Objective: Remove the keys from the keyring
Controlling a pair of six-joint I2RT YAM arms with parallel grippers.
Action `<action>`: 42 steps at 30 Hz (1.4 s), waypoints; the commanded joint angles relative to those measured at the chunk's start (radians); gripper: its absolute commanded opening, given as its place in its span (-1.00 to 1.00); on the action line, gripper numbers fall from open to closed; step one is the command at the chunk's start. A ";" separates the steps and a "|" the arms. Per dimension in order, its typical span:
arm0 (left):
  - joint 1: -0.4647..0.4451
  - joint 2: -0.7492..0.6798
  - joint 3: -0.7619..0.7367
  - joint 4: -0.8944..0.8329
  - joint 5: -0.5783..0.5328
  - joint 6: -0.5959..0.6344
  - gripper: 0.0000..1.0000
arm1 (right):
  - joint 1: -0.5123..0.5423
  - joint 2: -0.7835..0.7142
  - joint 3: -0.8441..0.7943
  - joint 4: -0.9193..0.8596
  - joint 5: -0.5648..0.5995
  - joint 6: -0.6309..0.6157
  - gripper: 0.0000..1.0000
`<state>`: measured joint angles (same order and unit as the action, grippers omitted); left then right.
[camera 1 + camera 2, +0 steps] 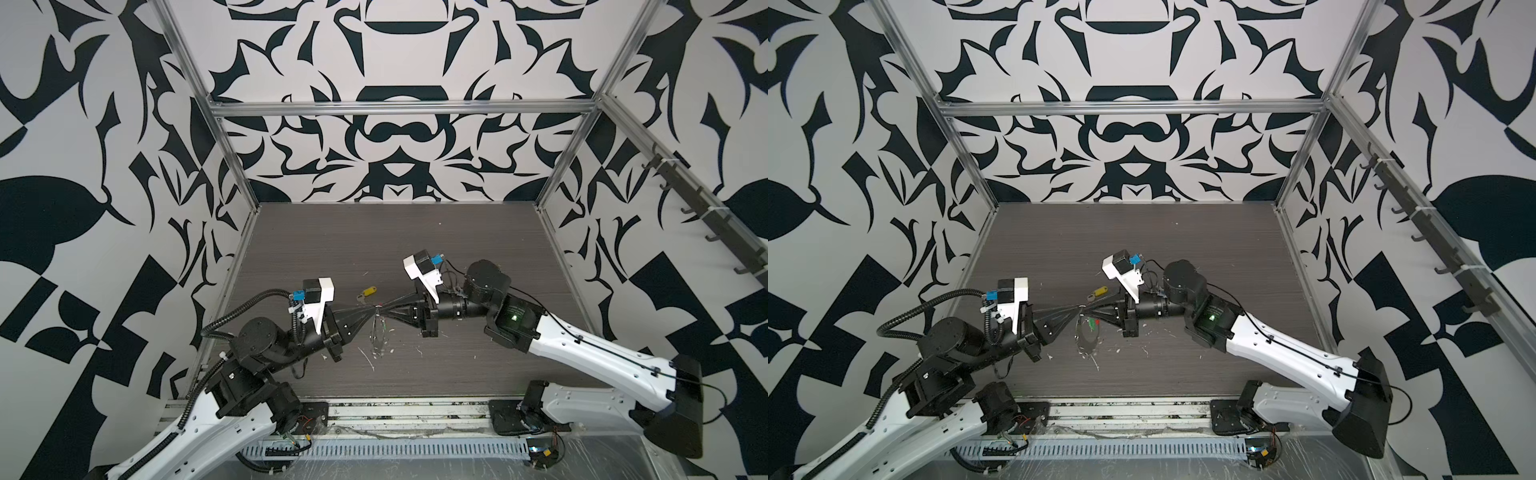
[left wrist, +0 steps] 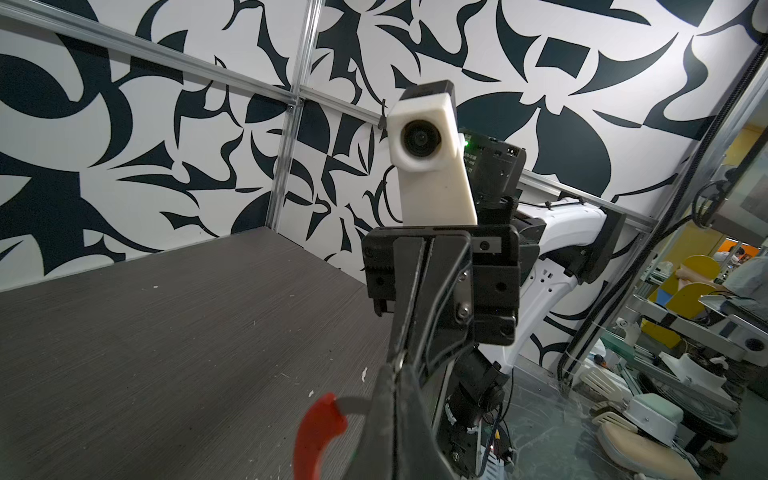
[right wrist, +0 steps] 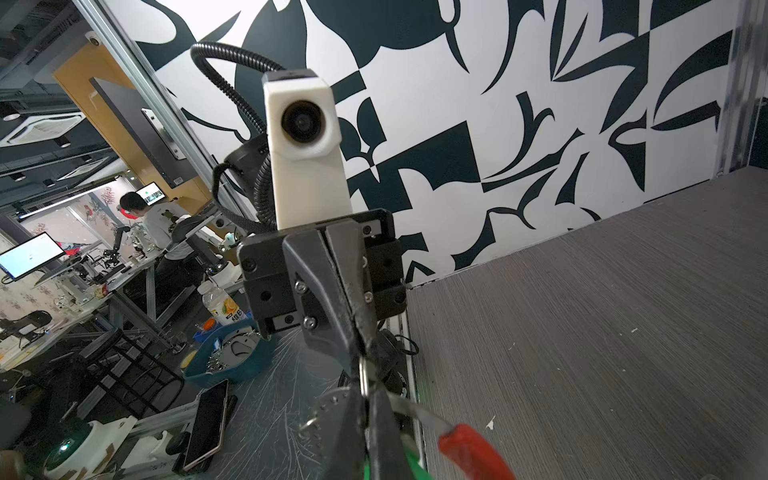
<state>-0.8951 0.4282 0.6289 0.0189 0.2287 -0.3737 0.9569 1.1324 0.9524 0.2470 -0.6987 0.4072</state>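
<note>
Mia: Patterned black-and-white walls (image 1: 395,62) box in a dark grey woodgrain counter (image 1: 415,241). What fills the scene?

Sam: Two white-and-black robot arms. In both top views the left arm (image 1: 266,345) enters from the lower left of the frame and the right arm (image 1: 582,345) from the lower right. They meet tip to tip at the lower middle, raised above the counter.

Mia: What are the tips doing?

Sam: The left end effector (image 1: 371,310) has its jaws clamped on the keyring (image 2: 352,402), on bare wire just beside the red sleeve (image 2: 316,432). The right end effector (image 1: 383,308) has its jaws pressed together, touching a small silver split ring (image 3: 363,372). Whether it truly pinches that ring, I cannot tell.

Mia: Where is the keyring?

Sam: It hangs in the air as a thin dark loop below the two tips, at the lower middle of the frame, clear of the counter.

Mia: And the keys?

Sam: The yellow key (image 1: 368,290) lies flat on the counter just above and left of the tips, apart from the loop, so it looks already removed. The green key (image 1: 1091,325) hangs within the loop beside the red sleeve and seems attached.

Mia: So how far along is the task?

Sam: About halfway, by my reading: one key off, one left. The green key has yet to be worked off the wire.
</note>
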 commanded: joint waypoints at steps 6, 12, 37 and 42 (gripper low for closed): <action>0.002 -0.002 0.102 -0.131 0.014 -0.019 -0.47 | -0.025 -0.026 0.066 -0.199 -0.016 -0.088 -1.00; 0.001 0.052 0.207 -0.361 0.037 -0.012 -0.41 | -0.046 -0.019 0.161 -0.447 -0.060 -0.189 -1.00; 0.002 0.281 0.369 -0.556 0.224 0.034 -0.75 | -0.055 0.069 0.334 -0.725 -0.182 -0.312 -1.00; 0.002 0.296 0.372 -0.557 0.238 0.033 -0.74 | -0.055 0.067 0.338 -0.727 -0.178 -0.312 -1.00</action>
<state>-0.8951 0.7200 0.9722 -0.5133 0.4408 -0.3492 0.9047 1.2079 1.2427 -0.4957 -0.8608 0.1081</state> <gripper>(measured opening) 0.127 0.043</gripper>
